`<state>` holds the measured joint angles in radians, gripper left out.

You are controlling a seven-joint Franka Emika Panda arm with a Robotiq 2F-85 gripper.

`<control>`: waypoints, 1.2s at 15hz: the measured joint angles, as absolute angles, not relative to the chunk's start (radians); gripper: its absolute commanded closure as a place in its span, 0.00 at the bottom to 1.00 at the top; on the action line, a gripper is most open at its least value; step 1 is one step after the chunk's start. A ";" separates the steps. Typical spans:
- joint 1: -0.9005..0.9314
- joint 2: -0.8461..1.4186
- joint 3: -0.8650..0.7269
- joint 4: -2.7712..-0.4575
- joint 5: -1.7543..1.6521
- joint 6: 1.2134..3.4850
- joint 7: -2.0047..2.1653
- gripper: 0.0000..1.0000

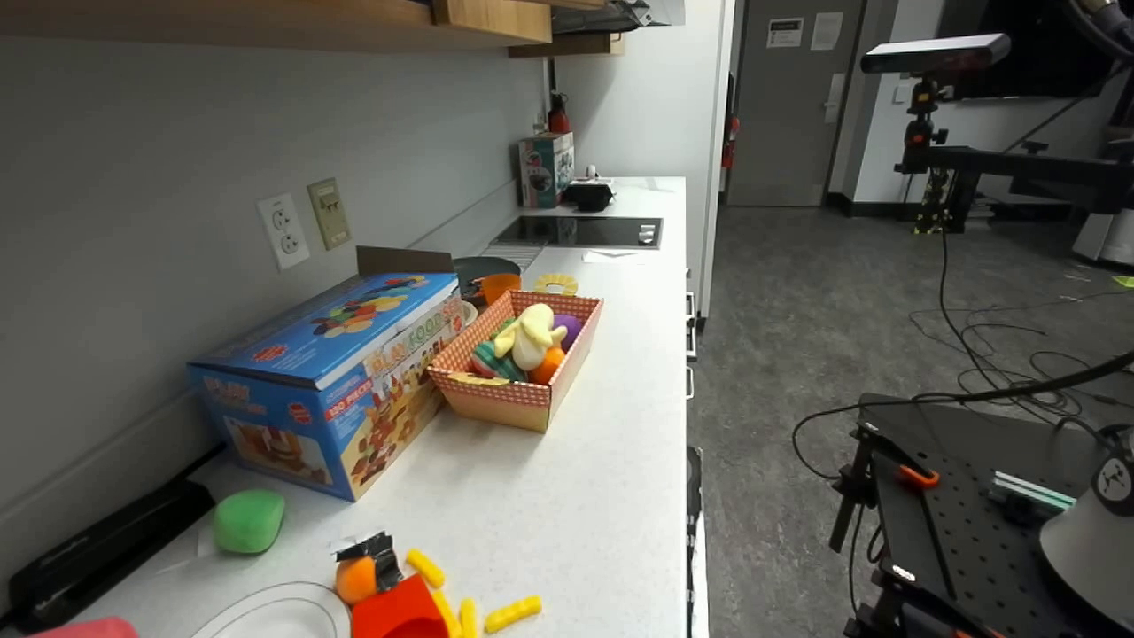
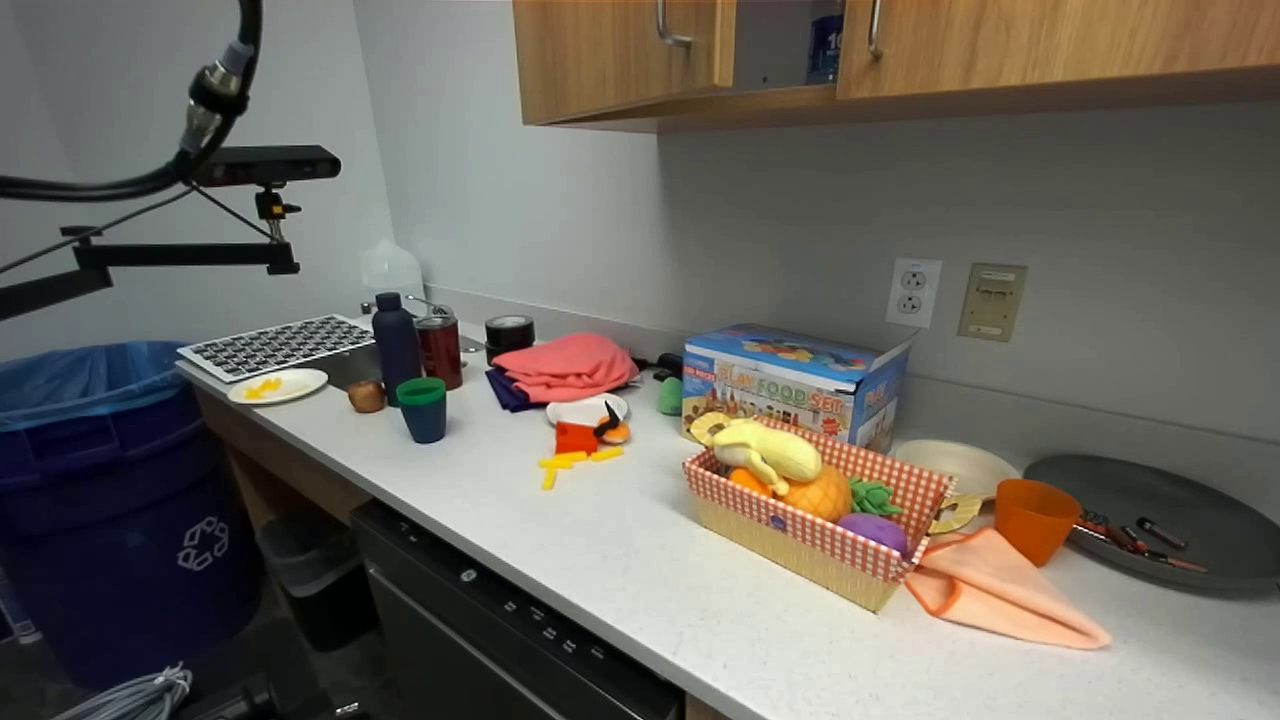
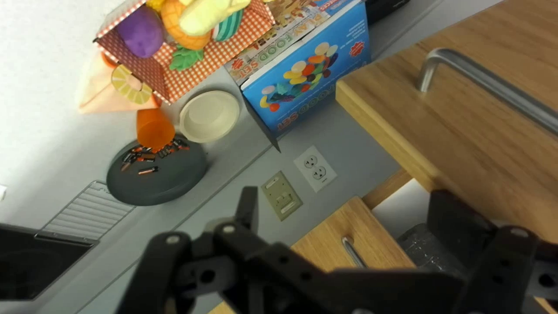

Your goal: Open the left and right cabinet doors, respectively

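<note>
- Cabinet doors (image 2: 1050, 45): set above the bench (image 2: 620, 560); in an exterior view, the left door (image 2: 610, 55) is seen ajar, a blue item (image 2: 824, 55) being partly exposed in the gap beside the right door (image 2: 1120, 35).
- Pincer (image 3: 344, 200): fingers (image 3: 453, 224) spread wide in the wrist view; one is placed at the left door's edge, but whether contact is made cannot be told.
- Bar handles (image 3: 492, 81): shown on both doors.
- Play-food box (image 2: 770, 390): set on the bench just beside a checked basket (image 2: 790, 550) holding toy food (image 2: 818, 493).
</note>
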<state>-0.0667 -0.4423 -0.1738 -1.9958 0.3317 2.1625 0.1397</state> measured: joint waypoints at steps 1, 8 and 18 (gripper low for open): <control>-0.064 -0.427 -0.187 -1.980 0.366 2.138 0.124 0.00; -0.062 -0.361 -0.251 -1.887 0.518 1.945 0.073 0.00; -0.044 -0.405 -0.223 -1.805 0.929 1.545 0.074 0.00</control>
